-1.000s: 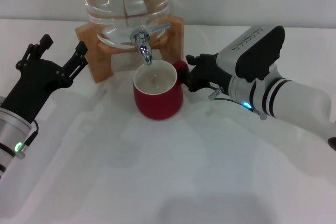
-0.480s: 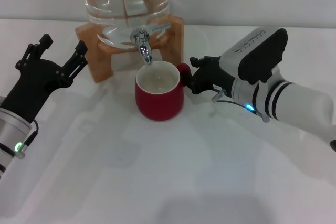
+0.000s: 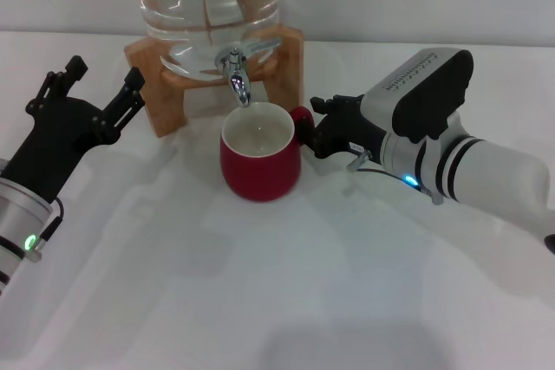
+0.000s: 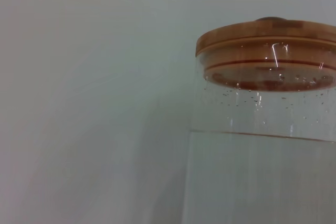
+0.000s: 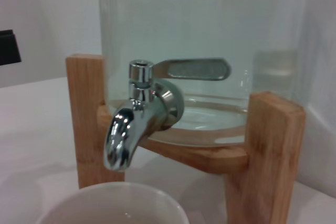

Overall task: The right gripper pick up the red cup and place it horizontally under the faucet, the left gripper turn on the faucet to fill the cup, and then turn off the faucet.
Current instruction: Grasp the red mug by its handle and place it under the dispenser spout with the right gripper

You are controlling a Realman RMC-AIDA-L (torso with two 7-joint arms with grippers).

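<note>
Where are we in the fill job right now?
Done: the red cup stands upright on the table under the faucet spout. In hand: the right gripper is at the cup's handle. Left: the left gripper, open and well off to the side, has not touched the lever, which lies sideways; no water runs and the cup looks empty.

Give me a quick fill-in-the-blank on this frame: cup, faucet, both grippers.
1. The red cup stands upright directly under the ____ of the faucet.
2. The right gripper is at the cup's ____.
3. The left gripper hangs with prongs ____, apart from the faucet, beside the wooden stand.
4. The water jar is closed by a ____ lid.

Missing words: spout; handle; open; wooden
</note>
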